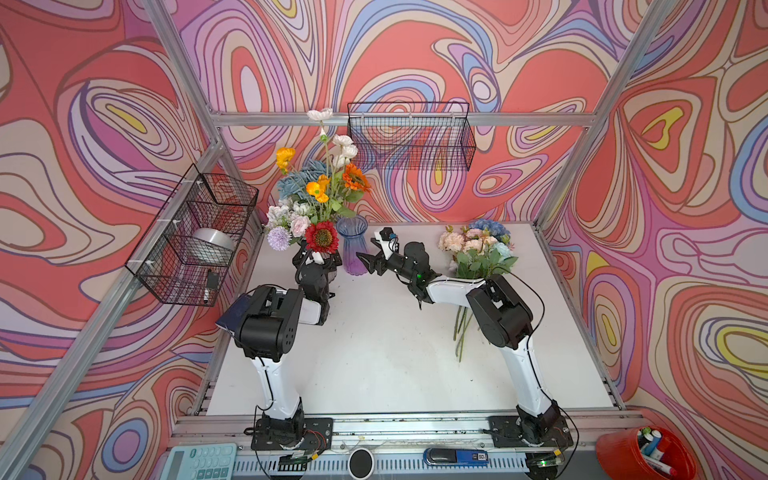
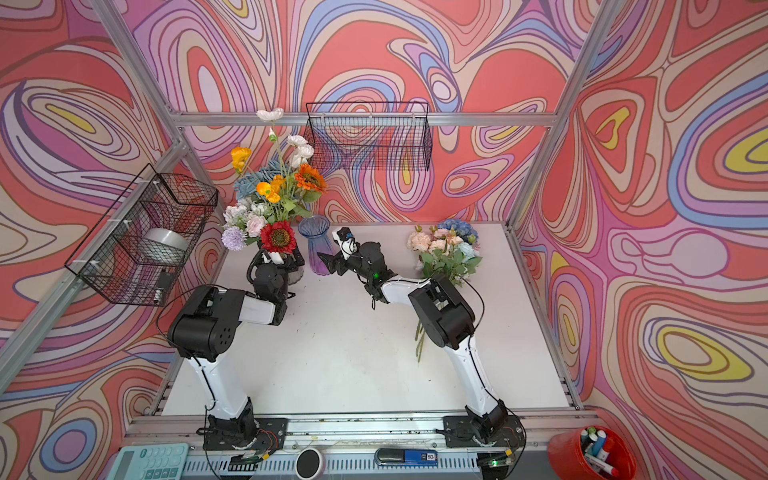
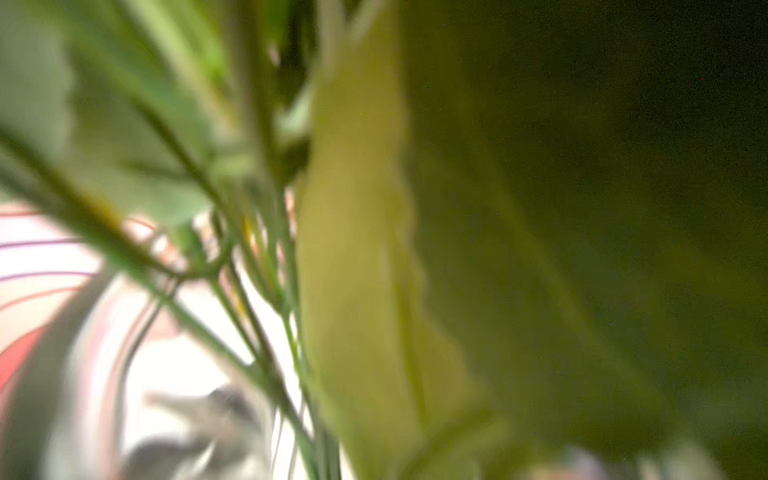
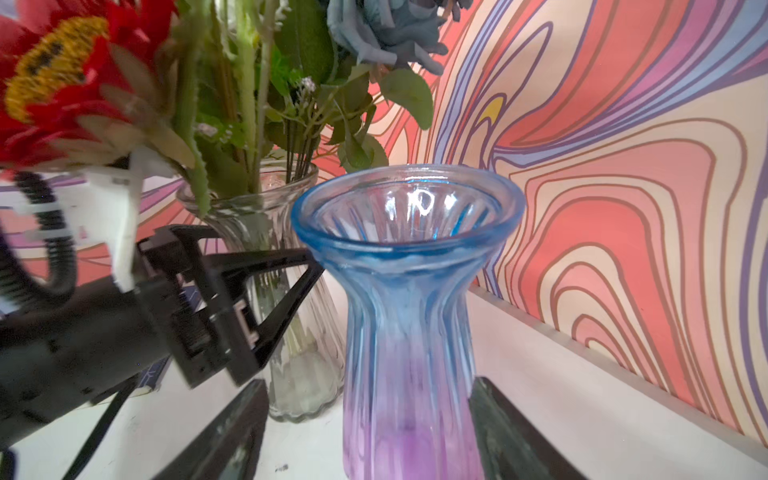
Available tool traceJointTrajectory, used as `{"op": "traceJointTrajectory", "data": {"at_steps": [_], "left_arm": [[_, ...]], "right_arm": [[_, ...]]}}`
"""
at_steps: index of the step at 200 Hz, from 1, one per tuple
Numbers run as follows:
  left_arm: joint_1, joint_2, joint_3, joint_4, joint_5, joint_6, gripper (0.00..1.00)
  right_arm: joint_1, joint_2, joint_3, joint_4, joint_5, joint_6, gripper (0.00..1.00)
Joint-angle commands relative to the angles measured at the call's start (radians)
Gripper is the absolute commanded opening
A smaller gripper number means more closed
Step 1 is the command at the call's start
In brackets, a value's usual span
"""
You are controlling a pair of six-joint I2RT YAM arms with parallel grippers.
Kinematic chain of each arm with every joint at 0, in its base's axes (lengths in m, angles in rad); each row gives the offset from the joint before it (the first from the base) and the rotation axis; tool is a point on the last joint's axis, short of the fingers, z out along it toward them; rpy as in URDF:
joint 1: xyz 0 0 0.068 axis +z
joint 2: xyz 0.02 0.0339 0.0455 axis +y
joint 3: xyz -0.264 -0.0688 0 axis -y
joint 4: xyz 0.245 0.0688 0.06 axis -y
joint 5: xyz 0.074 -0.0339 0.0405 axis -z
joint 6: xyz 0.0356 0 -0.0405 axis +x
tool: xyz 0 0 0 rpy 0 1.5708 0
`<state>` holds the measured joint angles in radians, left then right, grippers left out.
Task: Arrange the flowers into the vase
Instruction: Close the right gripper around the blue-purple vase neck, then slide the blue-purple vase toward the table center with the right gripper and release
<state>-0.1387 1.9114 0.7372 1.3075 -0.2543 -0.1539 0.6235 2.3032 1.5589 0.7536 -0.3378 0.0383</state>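
Flowers (image 1: 320,195) standing in clear vase (image 4: 299,374), back left of table (image 1: 374,353); second bunch (image 1: 478,249) lying at right.
Blue-purple vase (image 1: 352,249) empty, just beside it. Right gripper (image 1: 368,262): jaws apart, either side of that vase. Left gripper (image 4: 266,266): by the clear vase under red daisy (image 1: 322,237); jaws open. Clear vase nearly hidden in both top views; second bunch's stems partly covered by right arm (image 1: 498,316); left wrist view all blurred leaves.

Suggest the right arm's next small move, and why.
Probably close the right pincer on the blue vase: its jaws stand open either side of it, the vase is empty, and a pink-and-blue bunch lies on the table, unplaced.
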Motion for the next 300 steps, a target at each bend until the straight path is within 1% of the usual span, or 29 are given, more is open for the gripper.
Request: {"op": "traceJointTrajectory", "data": {"at_steps": [1, 35, 64, 68, 99, 132, 170, 184, 191, 199, 223, 246, 263, 287, 300], "left_arm": [[-0.005, -0.047, -0.054, 0.060, 0.022, -0.073, 1.00], [-0.010, -0.112, -0.157, 0.059, 0.012, -0.170, 1.00], [-0.023, -0.166, -0.211, 0.055, -0.005, -0.206, 1.00], [-0.024, -0.176, -0.251, 0.054, -0.004, -0.210, 1.00], [-0.028, -0.238, -0.324, 0.052, -0.004, -0.262, 1.00], [-0.031, -0.313, -0.392, 0.032, 0.018, -0.306, 1.00], [-0.043, -0.391, -0.432, -0.063, 0.065, -0.351, 1.00], [-0.051, -0.424, -0.443, -0.103, 0.085, -0.360, 1.00], [-0.054, -0.443, -0.446, -0.127, 0.089, -0.367, 1.00], [-0.057, -0.464, -0.449, -0.149, 0.100, -0.370, 1.00], [-0.064, -0.530, -0.457, -0.225, 0.115, -0.372, 1.00], [-0.073, -0.587, -0.472, -0.265, 0.105, -0.370, 1.00], [-0.080, -0.620, -0.475, -0.288, 0.106, -0.369, 1.00], [-0.104, -0.660, -0.475, -0.333, 0.115, -0.368, 1.00], [-0.133, -0.675, -0.473, -0.355, 0.117, -0.368, 1.00]], "right_arm": [[0.004, 0.075, 0.095, -0.062, -0.004, -0.012, 0.79], [0.004, 0.172, 0.233, -0.100, -0.016, -0.026, 0.79], [0.004, 0.236, 0.337, -0.125, -0.008, -0.036, 0.79], [0.004, 0.242, 0.348, -0.123, -0.007, -0.038, 0.79], [0.005, 0.289, 0.433, -0.126, -0.004, -0.016, 0.78], [0.007, 0.309, 0.468, -0.101, 0.004, 0.003, 0.78], [0.015, 0.340, 0.520, -0.112, 0.042, -0.007, 0.80], [0.017, 0.350, 0.526, -0.101, 0.064, -0.008, 0.78], [0.017, 0.351, 0.525, -0.092, 0.070, -0.009, 0.75], [0.017, 0.349, 0.522, -0.086, 0.075, -0.011, 0.70], [0.016, 0.325, 0.477, -0.042, 0.077, -0.010, 0.48], [0.016, 0.269, 0.369, 0.028, 0.093, -0.018, 0.38], [0.016, 0.205, 0.270, 0.074, 0.104, -0.038, 0.35], [0.013, 0.082, 0.072, 0.138, 0.126, -0.072, 0.35], [0.012, 0.005, -0.044, 0.154, 0.134, -0.088, 0.35]]}}
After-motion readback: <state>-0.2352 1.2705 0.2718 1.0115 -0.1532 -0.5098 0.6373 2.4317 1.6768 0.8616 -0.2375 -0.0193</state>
